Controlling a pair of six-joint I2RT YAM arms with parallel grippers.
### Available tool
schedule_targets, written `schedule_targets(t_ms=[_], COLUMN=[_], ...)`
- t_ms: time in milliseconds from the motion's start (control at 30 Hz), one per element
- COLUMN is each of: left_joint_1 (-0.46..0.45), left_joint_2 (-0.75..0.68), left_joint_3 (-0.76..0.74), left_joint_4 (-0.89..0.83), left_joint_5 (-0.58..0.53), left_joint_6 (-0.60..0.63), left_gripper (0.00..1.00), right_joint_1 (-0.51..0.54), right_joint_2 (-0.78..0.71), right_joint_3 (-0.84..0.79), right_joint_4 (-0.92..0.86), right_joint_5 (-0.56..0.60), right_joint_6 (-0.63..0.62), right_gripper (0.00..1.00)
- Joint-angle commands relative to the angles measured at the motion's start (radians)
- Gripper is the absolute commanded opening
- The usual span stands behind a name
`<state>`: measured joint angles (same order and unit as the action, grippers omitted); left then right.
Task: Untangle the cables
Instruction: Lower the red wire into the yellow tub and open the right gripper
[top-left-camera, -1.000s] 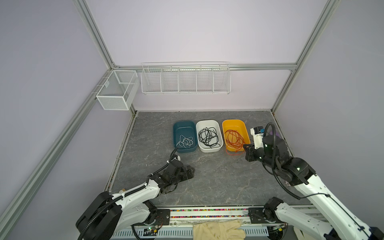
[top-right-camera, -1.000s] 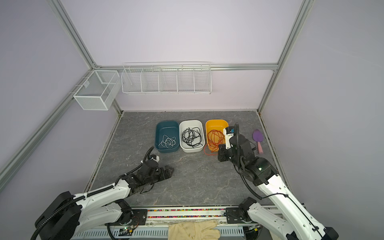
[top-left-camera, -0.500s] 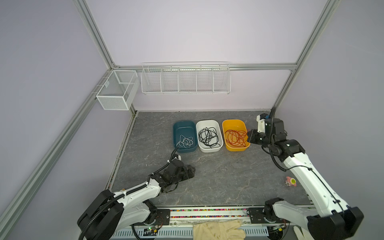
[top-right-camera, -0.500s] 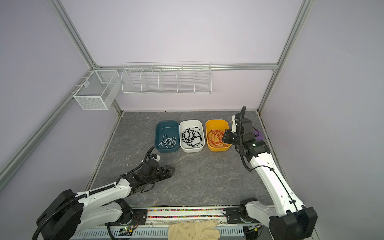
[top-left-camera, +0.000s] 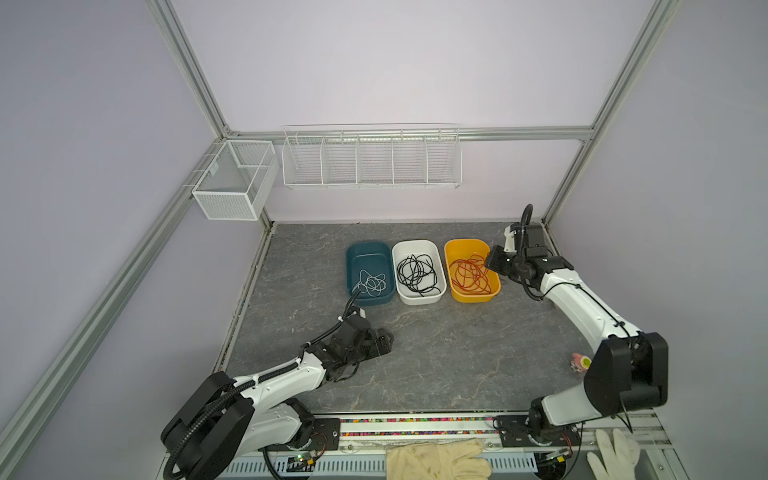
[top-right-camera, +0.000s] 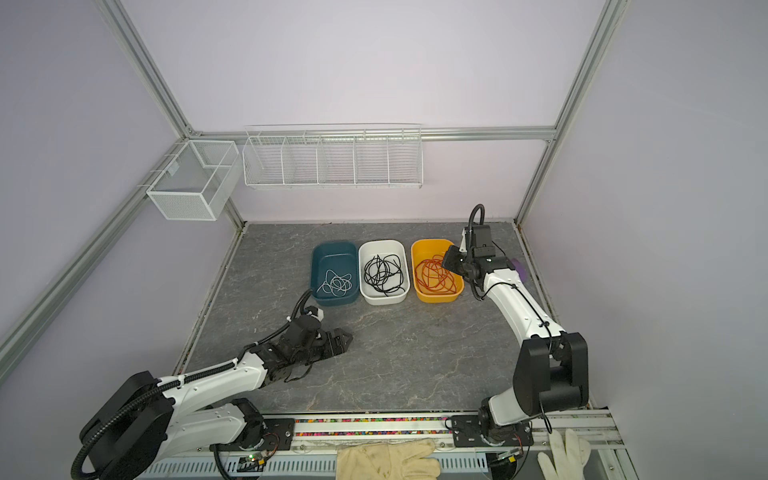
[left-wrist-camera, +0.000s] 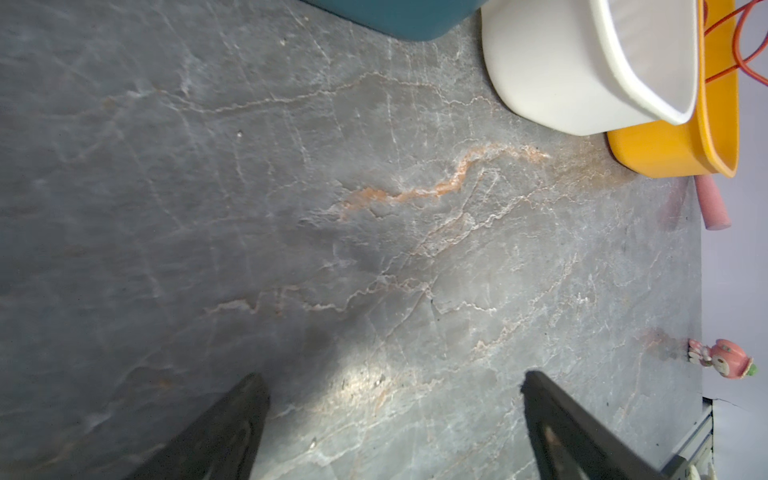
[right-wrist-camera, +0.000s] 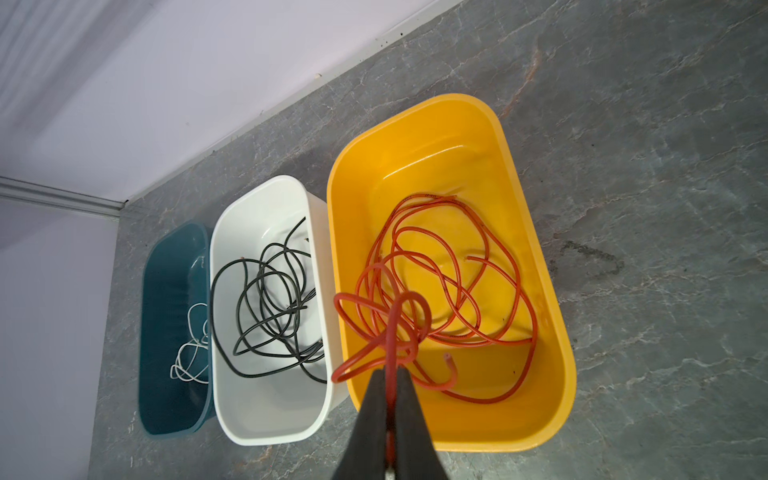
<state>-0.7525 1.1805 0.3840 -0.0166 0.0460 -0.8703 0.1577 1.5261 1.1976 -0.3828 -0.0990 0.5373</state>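
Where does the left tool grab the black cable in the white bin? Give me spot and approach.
Grip the black cable on its wide outer loop, on the side toward the teal bin, where one strand lies clear of the crossings. Come straight down from above: the walls of the white bin block a sideways approach, and the open left tool would likely fit over that single strand.

Robot lab: aluminium-framed enclosure (top-left-camera: 195, 75)
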Motion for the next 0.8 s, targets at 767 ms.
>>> schedule_targets(t_ms=[767], left_joint_1=[0.002], left_joint_2=[0.028], left_joint_3=[-0.004], left_joint_4=[-0.018], left_joint_5=[0.023], left_joint_6=[0.0], left_gripper=[0.95], right_joint_1=[0.017], right_joint_2=[0.232], right_joint_3=[-0.007], right_joint_4=[0.087], right_joint_5=[0.094], right_joint_6=[0.043], right_gripper=[0.08])
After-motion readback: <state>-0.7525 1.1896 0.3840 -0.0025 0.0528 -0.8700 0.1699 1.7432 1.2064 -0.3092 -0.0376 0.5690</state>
